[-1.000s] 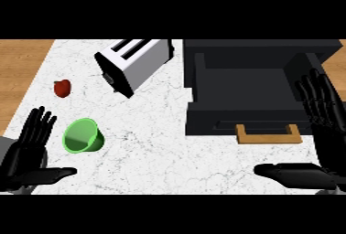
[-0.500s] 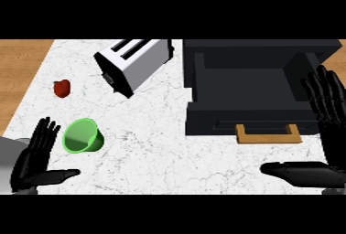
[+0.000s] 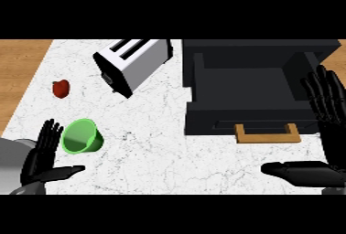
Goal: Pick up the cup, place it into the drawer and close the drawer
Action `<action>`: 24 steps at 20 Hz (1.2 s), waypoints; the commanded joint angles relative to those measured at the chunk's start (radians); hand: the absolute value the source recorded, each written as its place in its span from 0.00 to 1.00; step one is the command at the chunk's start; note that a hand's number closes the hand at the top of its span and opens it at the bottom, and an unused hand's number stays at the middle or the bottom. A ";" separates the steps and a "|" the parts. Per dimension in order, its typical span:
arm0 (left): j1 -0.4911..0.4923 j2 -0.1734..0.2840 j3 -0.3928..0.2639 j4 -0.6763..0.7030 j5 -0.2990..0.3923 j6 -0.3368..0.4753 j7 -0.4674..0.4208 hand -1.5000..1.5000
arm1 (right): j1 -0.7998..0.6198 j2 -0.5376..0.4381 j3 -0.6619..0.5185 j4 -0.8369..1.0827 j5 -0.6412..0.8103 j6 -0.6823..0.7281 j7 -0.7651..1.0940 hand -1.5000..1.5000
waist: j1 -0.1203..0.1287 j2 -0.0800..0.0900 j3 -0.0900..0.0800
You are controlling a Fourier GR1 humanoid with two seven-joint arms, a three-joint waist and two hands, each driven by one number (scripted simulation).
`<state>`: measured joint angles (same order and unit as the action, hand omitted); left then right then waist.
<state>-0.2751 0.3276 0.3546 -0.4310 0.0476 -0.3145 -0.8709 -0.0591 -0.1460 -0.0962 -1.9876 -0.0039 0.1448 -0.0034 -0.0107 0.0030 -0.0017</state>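
Left hand [image 3: 45, 157] has slid inward toward the cup [image 3: 82, 136] since the earlier frames; fingers straight, released, just beside its rim, not touching. Right hand [image 3: 323, 132] unchanged at the counter's [image 3: 155, 151] right edge, fingers spread, holding nothing. Green cup lies tilted near the front-left corner, nothing inside. Black drawer [image 3: 253, 89] stands open, empty, wooden handle [image 3: 267, 135]. Toaster [image 3: 132, 64] at back edge; small red object [image 3: 61, 88] left.

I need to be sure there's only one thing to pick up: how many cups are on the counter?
1. The green cup lies on the marble counter at the lower left, just beside the open left hand. Nothing else here looks like a cup.
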 commanded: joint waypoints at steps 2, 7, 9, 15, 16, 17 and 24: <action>-0.074 -0.007 0.002 0.176 -0.035 0.010 -0.168 0.00 | -0.020 0.008 0.011 0.016 -0.001 0.006 -0.004 0.00 | -0.006 0.003 -0.001; -0.119 -0.012 -0.003 0.199 -0.040 0.020 -0.164 0.00 | -0.026 0.020 0.025 0.035 0.013 0.004 -0.014 0.00 | -0.007 0.003 -0.001; -0.098 0.003 -0.004 0.215 -0.046 -0.019 -0.203 0.00 | 0.036 0.025 0.015 0.068 0.018 0.019 -0.105 0.00 | -0.017 0.008 -0.003; -0.137 0.042 0.004 0.225 -0.038 -0.049 -0.185 0.00 | -0.058 0.020 0.023 0.029 0.024 -0.010 0.020 0.00 | -0.010 0.006 -0.002; -0.167 0.016 0.009 0.244 -0.036 -0.013 -0.158 0.00 | 0.027 0.037 0.036 0.017 0.024 0.003 -0.044 0.00 | -0.019 0.007 -0.003; -0.128 -0.019 0.001 0.240 -0.042 -0.011 -0.218 0.00 | -0.030 0.005 -0.011 0.081 -0.003 0.021 -0.056 0.00 | -0.013 0.008 -0.003; -0.152 0.021 0.005 0.229 -0.025 -0.145 -0.189 0.00 | -0.041 0.009 -0.010 0.069 0.001 0.011 -0.030 0.00 | -0.013 0.007 -0.003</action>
<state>-0.4273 0.3316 0.3565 -0.2032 0.0146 -0.3129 -0.9688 -0.0981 -0.1226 -0.0763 -1.9351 0.0140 0.1460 -0.0152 -0.0230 0.0101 -0.0046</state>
